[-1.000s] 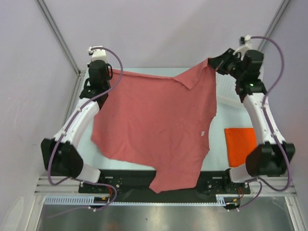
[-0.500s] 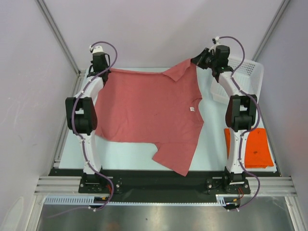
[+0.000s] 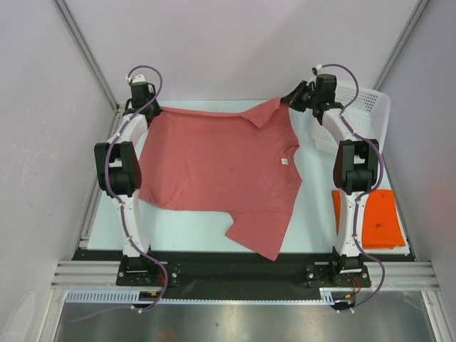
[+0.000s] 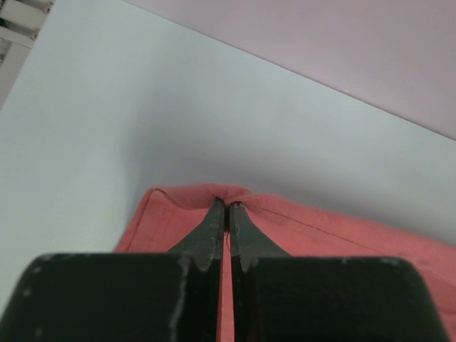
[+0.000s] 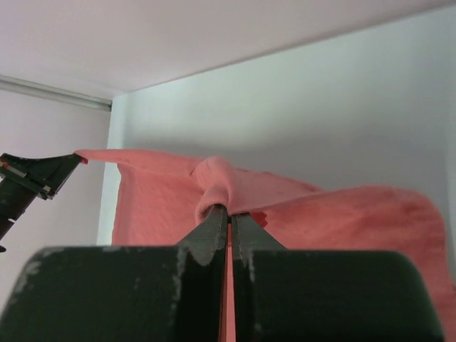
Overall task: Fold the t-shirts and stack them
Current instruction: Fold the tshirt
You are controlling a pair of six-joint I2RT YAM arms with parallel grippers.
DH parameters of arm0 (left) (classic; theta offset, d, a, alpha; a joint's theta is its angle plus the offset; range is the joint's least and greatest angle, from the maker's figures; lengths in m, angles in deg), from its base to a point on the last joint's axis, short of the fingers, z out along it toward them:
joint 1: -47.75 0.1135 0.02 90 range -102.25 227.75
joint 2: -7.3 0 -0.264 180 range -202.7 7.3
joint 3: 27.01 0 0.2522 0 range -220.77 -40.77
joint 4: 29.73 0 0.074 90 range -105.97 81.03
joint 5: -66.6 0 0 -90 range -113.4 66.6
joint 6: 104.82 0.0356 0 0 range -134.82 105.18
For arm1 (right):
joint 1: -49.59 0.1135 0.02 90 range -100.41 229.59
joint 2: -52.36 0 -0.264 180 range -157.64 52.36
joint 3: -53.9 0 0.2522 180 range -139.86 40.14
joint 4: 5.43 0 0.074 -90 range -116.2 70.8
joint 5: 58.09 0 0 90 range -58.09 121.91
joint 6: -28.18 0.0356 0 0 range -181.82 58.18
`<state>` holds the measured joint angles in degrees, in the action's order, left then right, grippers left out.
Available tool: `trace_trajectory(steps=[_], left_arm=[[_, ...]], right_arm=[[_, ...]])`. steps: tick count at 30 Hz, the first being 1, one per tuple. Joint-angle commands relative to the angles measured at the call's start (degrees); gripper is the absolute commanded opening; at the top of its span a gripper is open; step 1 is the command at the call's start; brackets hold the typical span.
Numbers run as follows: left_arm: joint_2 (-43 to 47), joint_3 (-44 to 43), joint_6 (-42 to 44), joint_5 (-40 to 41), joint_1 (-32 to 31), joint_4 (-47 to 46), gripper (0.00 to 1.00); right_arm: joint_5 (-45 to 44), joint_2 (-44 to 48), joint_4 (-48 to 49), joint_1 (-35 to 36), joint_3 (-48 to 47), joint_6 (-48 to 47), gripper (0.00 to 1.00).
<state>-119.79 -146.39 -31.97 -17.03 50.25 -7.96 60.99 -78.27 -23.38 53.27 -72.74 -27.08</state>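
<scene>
The pink-red t-shirt (image 3: 221, 167) is spread over the table, its far edge held up between both grippers. My left gripper (image 3: 147, 108) is shut on the shirt's far left corner; the left wrist view shows its tips (image 4: 226, 207) pinching the hem (image 4: 299, 221). My right gripper (image 3: 287, 100) is shut on the far right corner, where the cloth (image 5: 228, 189) bunches over the tips (image 5: 229, 211). A sleeve hangs over the near table edge (image 3: 260, 239). The orange t-shirt (image 3: 374, 217) lies folded flat at the near right.
A white perforated basket (image 3: 367, 114) stands at the far right, just behind the right arm. Metal frame posts rise at both far corners. The black base rail (image 3: 228, 267) runs along the near edge. Pale table surface (image 3: 185, 224) shows near the left front.
Both arms have stretched out to the far edge and lowered the pink-red shirt onto the table. In the last half second the grippers moved slightly left and down toward the table.
</scene>
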Motion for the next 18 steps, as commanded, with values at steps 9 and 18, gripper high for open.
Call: trace_trajectory(steps=[9,18], left_arm=[[8.5,5.6,-5.0,-8.0,2.5,10.7,0.0],[11.0,6.2,-2.3,-8.6,4.2,20.6,0.0]], right_arm=[[-1.1,14.7,-12.9,0.3,11.1,0.8,0.0],[0.2,21.4,-16.8,-0.2,19.8,-1.2,0.0]])
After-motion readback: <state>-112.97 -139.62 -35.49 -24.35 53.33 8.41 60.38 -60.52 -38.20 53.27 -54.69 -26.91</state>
